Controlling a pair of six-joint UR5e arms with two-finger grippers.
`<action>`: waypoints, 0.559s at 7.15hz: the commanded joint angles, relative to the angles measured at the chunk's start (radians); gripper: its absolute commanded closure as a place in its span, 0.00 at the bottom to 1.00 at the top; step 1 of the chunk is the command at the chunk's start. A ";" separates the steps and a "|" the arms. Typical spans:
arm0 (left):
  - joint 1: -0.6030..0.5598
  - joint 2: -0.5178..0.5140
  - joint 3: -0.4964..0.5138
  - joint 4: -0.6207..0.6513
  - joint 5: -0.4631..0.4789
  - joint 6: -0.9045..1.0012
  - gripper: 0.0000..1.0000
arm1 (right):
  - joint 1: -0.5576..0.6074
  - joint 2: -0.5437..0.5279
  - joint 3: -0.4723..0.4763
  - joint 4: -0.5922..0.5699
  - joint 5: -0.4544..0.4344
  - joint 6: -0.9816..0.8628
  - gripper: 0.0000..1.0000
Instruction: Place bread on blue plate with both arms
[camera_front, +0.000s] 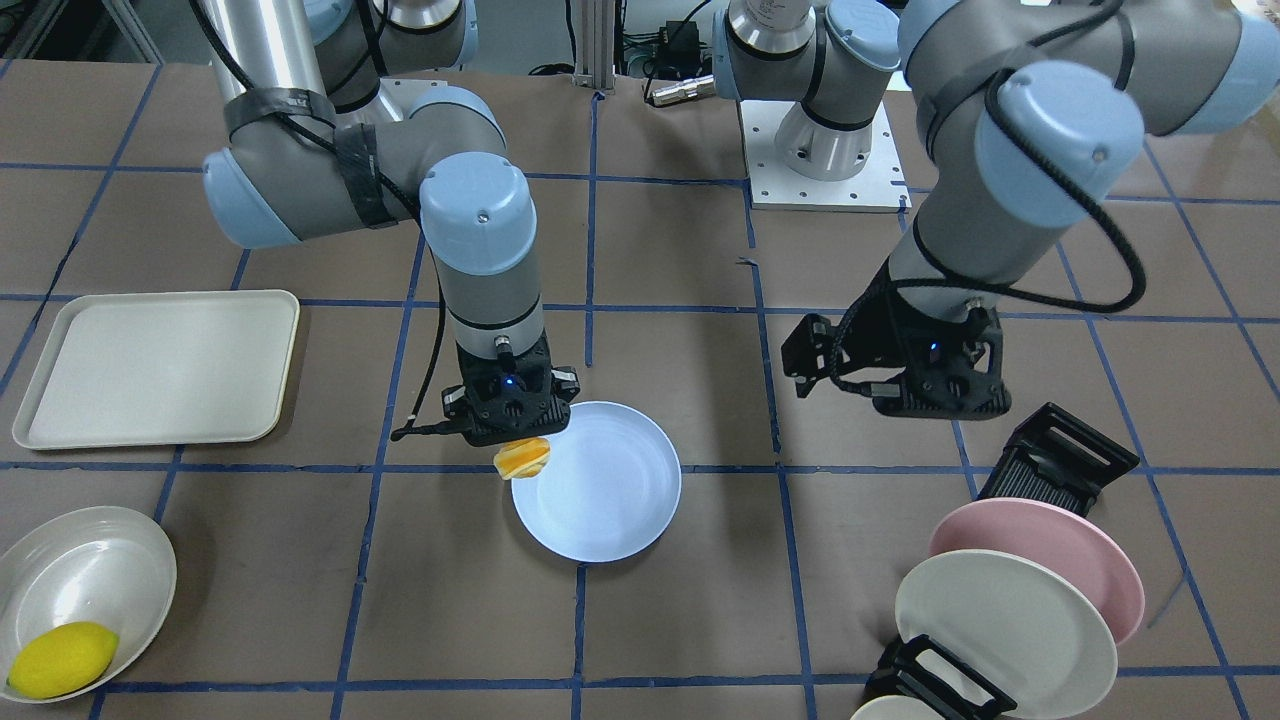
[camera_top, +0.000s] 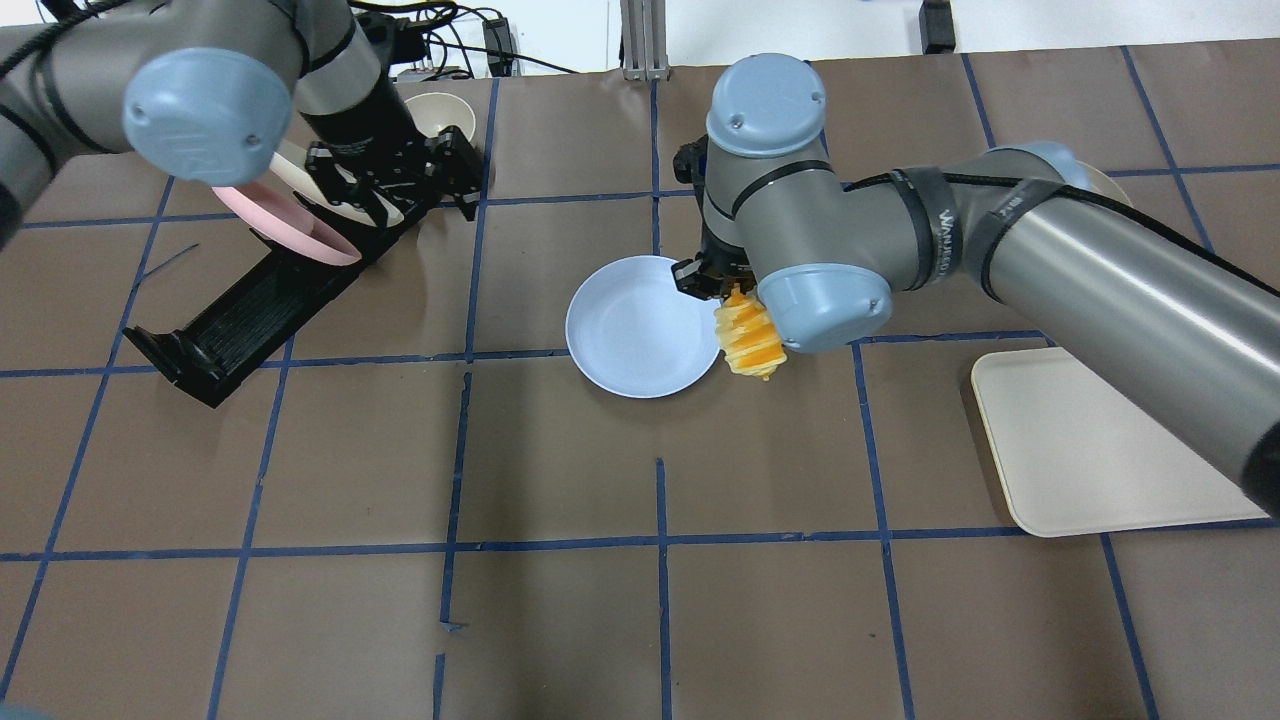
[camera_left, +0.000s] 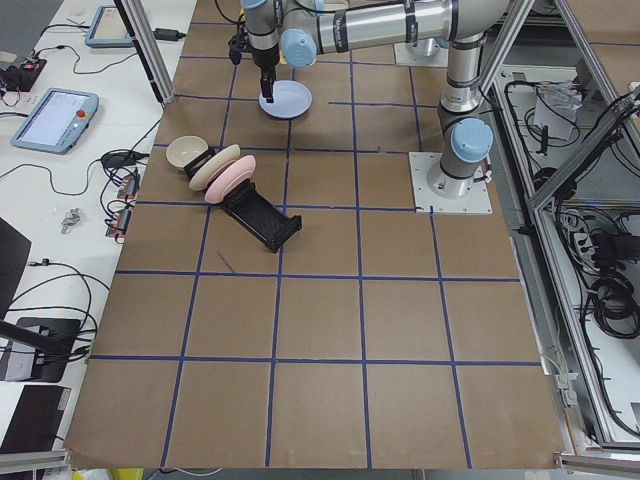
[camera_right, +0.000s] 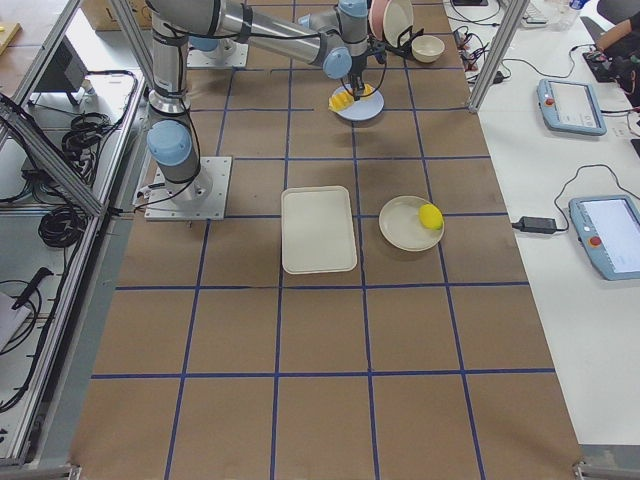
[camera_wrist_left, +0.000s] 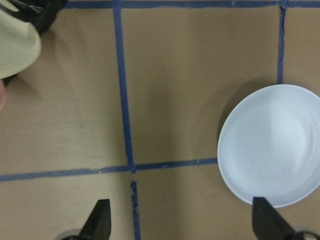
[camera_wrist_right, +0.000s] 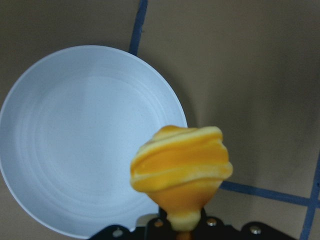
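The bread (camera_front: 522, 458), a ridged orange and cream loaf, hangs end-down from my right gripper (camera_front: 512, 432), which is shut on its upper end. It is above the table beside the rim of the blue plate (camera_front: 600, 485). In the overhead view the bread (camera_top: 750, 340) is just right of the plate (camera_top: 635, 325). The right wrist view shows the bread (camera_wrist_right: 182, 180) end-on by the plate's edge (camera_wrist_right: 75, 140). My left gripper (camera_wrist_left: 184, 224) is open and empty, with the plate (camera_wrist_left: 272, 145) ahead to its right. In the overhead view it (camera_top: 390, 190) is over the dish rack.
A black dish rack (camera_top: 250, 305) holds a pink plate (camera_front: 1060, 545) and a cream plate (camera_front: 1000, 630). A cream tray (camera_front: 160, 365) lies on the robot's right. A pale bowl (camera_front: 150, 560) holds a yellow lemon (camera_front: 62, 660). A small bowl (camera_top: 437, 115) stands behind the rack.
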 joint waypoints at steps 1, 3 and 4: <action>0.006 0.133 0.021 -0.152 0.052 0.000 0.00 | 0.055 0.114 -0.109 -0.010 -0.006 0.062 0.97; 0.000 0.176 -0.004 -0.183 0.038 -0.015 0.00 | 0.069 0.216 -0.175 -0.045 -0.004 0.104 0.97; 0.005 0.173 0.008 -0.183 0.032 -0.007 0.00 | 0.083 0.236 -0.198 -0.047 -0.009 0.105 0.97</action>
